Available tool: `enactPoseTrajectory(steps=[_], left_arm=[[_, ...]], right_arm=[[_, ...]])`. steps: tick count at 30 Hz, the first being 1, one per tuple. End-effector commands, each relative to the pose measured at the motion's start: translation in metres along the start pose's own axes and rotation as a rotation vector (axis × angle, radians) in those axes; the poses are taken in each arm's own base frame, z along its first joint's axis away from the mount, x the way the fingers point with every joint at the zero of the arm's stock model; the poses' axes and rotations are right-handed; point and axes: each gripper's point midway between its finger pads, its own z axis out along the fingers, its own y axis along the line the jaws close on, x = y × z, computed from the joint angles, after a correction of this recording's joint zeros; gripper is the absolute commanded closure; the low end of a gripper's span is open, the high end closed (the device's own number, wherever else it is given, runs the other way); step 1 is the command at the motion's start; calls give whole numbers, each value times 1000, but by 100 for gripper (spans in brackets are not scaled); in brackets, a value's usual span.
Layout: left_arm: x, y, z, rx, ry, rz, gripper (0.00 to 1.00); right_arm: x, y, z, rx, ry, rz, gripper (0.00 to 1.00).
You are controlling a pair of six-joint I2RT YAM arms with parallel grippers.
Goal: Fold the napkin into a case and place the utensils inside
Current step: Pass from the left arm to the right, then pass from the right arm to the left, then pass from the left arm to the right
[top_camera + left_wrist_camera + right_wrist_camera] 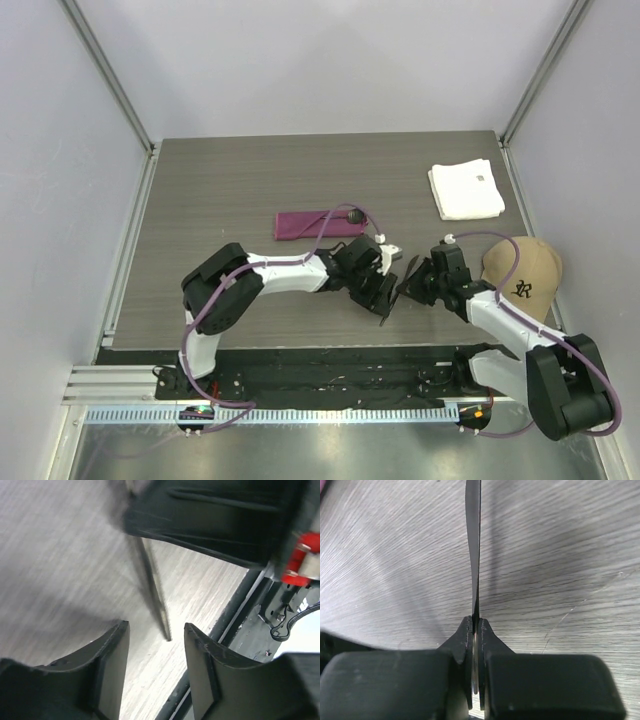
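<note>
Napkin (pixel 305 223) folded on woodgrain table (pixel 230 180) (pale walls (pixel 330 60)) — cap (pixel 525 275) at edge.

Grey wood-grain table (pixel 220 190) with a narrow magenta case (pixel 298 225), a folded white cloth (pixel 466 189), a tan cap (pixel 525 270)

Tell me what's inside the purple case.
A spoon, round black head poking from the right end of the case; its handle is covered by cloth. Anything else inside is hidden.
</note>
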Motion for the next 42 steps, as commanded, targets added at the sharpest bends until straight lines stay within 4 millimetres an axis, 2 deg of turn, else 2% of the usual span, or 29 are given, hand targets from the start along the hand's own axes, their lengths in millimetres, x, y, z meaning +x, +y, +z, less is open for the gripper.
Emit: enactPoseTrajectory(steps=[1,5,7,10,12,14,15,16,17,18,19,21,23,24,25,26,27,29,32,34,38,40,42], left_arm=[[-15,2,-7,40,-23,-51,47],[-22,2,1,51,-42,-61,44],[-30,-8,3,112,-63,-54,43],[-26,-19,10,187,-38,-83,42],[-27,-20,13,201,-46,-102,43],[-28,-19,12,208,-59,-104,50],[-31,-19,9,207,-69,-104,59],[-33,-16,8,188,-77,-105,78],[-30,-9,5,160,-63,-114,85],[-34,-3,1,140,-79,-108,90],[-33,0,-11,110,-77,-65,94],[-25,16,-25,33,-56,-51,98],[-29,21,-46,-6,-72,15,100],[-17,26,-55,-33,-27,21,100],[-14,30,-63,-39,-21,41,100],[-17,25,-78,-31,-38,116,100],[-6,29,-85,-53,-7,133,100],[-3,26,-103,-56,-6,236,100],[10,44,-117,-154,42,282,100],[17,47,-125,-168,75,309,100],[24,43,-134,-141,95,367,100],[25,46,-135,-153,104,382,100],[22,49,-136,-169,105,377,100]], right_arm=[[-2,8,-3,-49,-12,-52,99],[-6,21,-10,-95,-23,-41,99],[-6,27,-13,-117,-15,-31,99],[-10,39,-19,-156,-24,-12,99],[-12,46,-24,-183,-30,4,99],[-11,52,-27,-207,-20,19,99],[-12,56,-29,-224,-21,33,99],[-12,58,-30,-232,-19,35,99],[-15,64,-34,-247,-23,28,99],[-17,64,-35,-242,-29,-1,90],[-20,64,-37,-233,-31,-20,82],[-27,67,-41,-205,-23,-75,64],[-35,72,-45,-204,-24,-168,57],[-37,74,-47,-218,-12,-182,51],[-37,74,-45,-227,3,-223,50],[-43,84,-47,-268,-4,-249,48],[-39,93,-50,-322,32,-276,47],[-45,106,-50,-385,53,-342,46],[-47,128,-60,-480,79,-403,42],[-44,138,-68,-542,103,-430,41],[-35,149,-76,-639,163,-483,58],[-27,153,-84,-697,201,-497,62],[-22,155,-89,-730,218,-510,62]])
